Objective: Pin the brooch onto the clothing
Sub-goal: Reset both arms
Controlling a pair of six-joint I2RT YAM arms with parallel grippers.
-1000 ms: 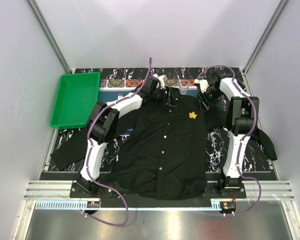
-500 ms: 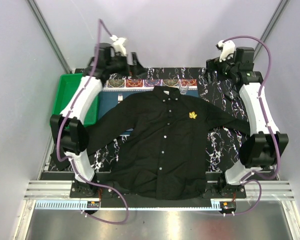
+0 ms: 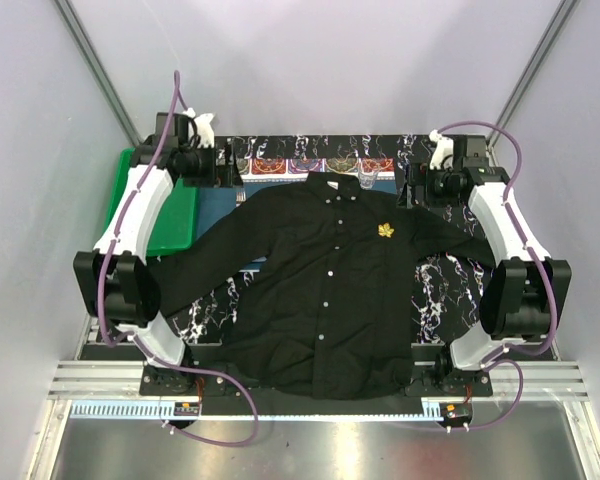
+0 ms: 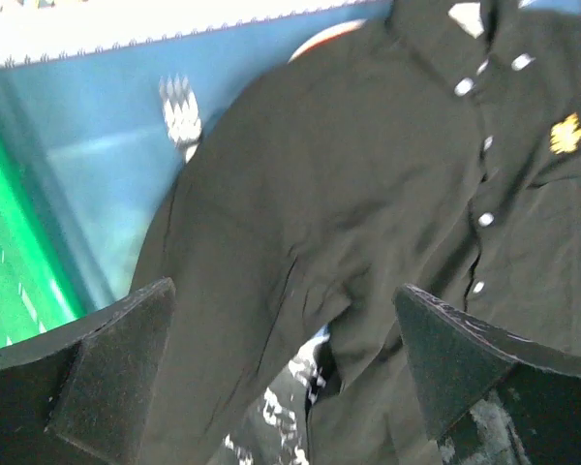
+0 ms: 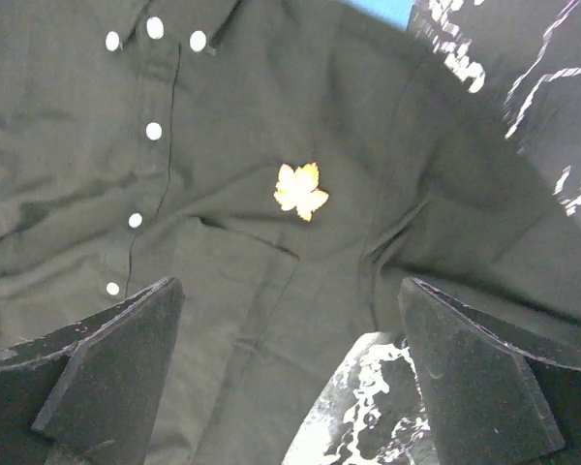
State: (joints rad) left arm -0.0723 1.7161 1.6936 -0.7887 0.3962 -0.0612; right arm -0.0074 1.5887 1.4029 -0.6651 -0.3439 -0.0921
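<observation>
Your left gripper [image 3: 223,172] is released, jaws spread wide with nothing between them. It hangs off the shirt's [image 3: 320,290] shoulder on the left arm's side, above the blue placemat [image 3: 215,203]. Your right gripper [image 3: 420,186] is just as wide and just as empty, raised near the opposite shoulder. Its wrist camera looks straight down on the brooch [image 5: 300,190].

The golden leaf-shaped brooch sits on the shirt's chest, on the right arm's side of the row of white buttons [image 5: 153,130], just above the pocket edge. The black shirt lies front up on the marbled table [image 3: 450,290], collar toward the far edge and sleeves spread. A green tray [image 3: 175,218] sits under your left arm.
</observation>
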